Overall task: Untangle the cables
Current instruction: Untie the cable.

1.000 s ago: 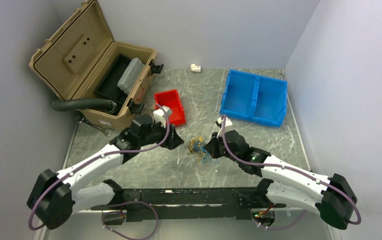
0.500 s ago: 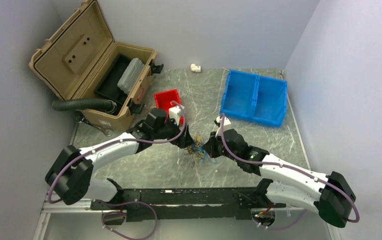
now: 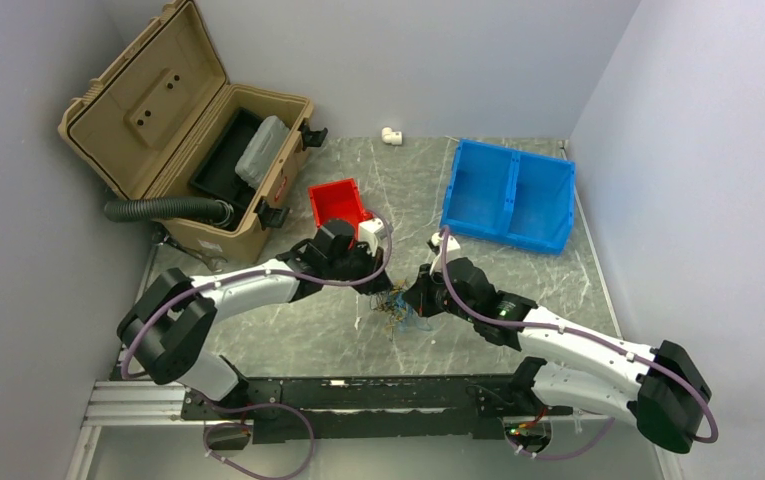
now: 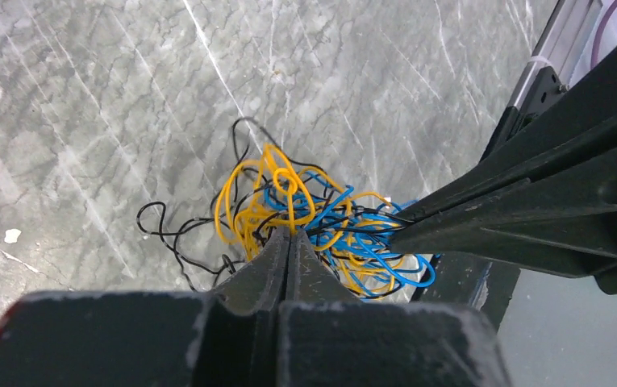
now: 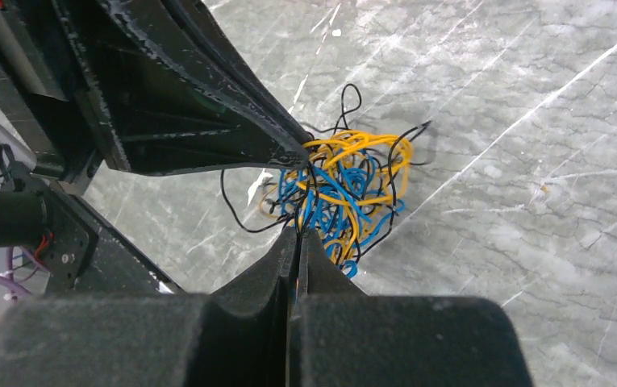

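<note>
The cables [image 3: 395, 304] are a small tangle of hair-thin yellow, blue and black wire loops [image 4: 313, 214] [image 5: 345, 185], hanging just above the marble table between both arms. My left gripper [image 4: 289, 233] [image 3: 382, 288] is shut on yellow strands at the tangle's left side. From the right, my right gripper [image 5: 298, 230] [image 3: 410, 298] is shut on strands of the same tangle. The two sets of fingertips nearly meet over the bundle. Loose black loops trail onto the table.
A red bin [image 3: 339, 204] stands just behind the left gripper. A blue two-compartment bin [image 3: 508, 195] sits at the back right. An open tan case [image 3: 173, 130] with a black ribbed hose [image 3: 158, 209] is at the back left. A white fitting [image 3: 390, 135] lies by the back wall.
The left arm has reached right from beside the red bin to the tangle, and its gripper has shut on the wires. The right gripper has stayed shut on the tangle.
</note>
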{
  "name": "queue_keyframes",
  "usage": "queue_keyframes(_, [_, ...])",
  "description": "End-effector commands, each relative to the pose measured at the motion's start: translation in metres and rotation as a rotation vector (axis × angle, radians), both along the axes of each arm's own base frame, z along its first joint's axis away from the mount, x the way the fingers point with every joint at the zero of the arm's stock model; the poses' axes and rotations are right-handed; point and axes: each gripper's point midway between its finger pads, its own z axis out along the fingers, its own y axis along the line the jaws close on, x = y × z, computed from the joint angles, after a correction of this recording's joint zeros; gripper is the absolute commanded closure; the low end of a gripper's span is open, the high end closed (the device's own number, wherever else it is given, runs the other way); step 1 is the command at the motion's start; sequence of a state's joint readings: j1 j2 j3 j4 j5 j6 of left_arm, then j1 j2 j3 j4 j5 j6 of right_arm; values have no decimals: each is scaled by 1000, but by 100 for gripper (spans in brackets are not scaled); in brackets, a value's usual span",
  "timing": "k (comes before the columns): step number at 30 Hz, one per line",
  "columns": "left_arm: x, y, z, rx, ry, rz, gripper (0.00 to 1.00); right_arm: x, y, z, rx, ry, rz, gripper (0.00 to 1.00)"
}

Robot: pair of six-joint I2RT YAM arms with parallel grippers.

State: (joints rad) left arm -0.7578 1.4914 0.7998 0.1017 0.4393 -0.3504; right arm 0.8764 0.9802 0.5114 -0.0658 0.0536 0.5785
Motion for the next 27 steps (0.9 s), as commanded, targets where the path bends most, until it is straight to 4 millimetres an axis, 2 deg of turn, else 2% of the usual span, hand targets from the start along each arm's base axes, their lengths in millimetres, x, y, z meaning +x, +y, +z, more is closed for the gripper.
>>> queue_keyframes(1, [12,-10,14,-37,-35,14,100,14,4,31,59,-47,-59,100])
queue_keyframes(6, [13,-1,10,-14,-42,63,100,25,-36,9,-71,-7,-269,100])
queue_keyframes(11, [9,7,2,6,-30,81,100,27,-53,-6,-133,28,-339,100])
queue_keyframes(16, [10,27,-5,45,-39,161,100,34,-90,-31,-220,119,-517,100])
queue_keyframes(20, [12,45,-6,74,-46,215,100,35,-94,-40,-212,151,-494,100])
queue_keyframes(27, [12,66,4,101,-72,273,100,37,-88,-39,-211,140,-447,100])
